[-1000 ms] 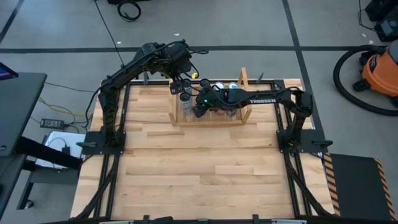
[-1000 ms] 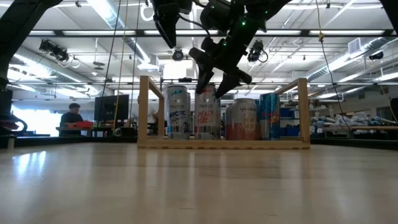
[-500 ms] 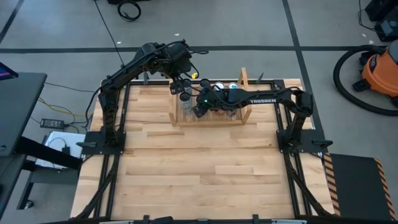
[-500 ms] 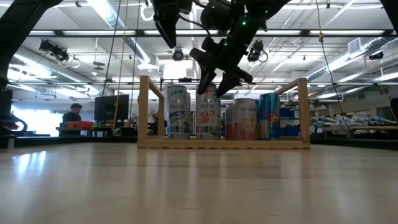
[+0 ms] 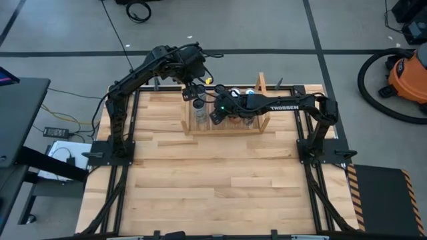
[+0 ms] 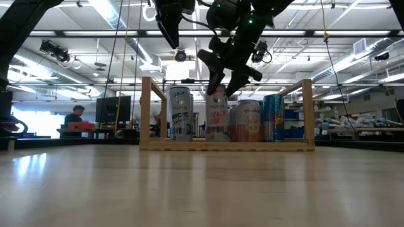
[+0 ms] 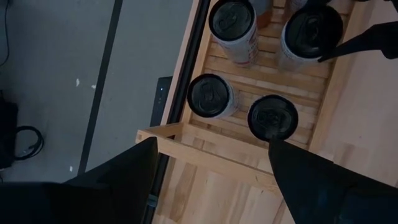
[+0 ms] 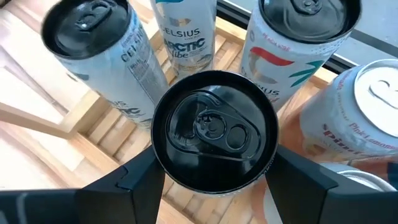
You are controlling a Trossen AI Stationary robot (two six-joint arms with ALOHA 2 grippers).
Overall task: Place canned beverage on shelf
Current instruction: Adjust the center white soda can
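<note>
Pale slatted wooden shelf (image 5: 225,127); right tool (image 8: 214,171) clenched around black-topped cylindrical can (image 8: 214,127).

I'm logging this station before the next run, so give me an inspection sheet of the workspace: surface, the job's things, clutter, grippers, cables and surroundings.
Surface: wooden table, bare in front of the rack.
Job's things: shelf at the table's far edge, holding several upright cans; black-topped can in the right gripper's grip, standing among them.
Clutter: nothing seen on the table.
Grippers: right gripper shut on the black-topped can's top; left gripper open, held above the shelf's left end.
Cables: black cords on the floor left of the table.
Surroundings: orange vacuum at right; a person far behind at a desk.
</note>
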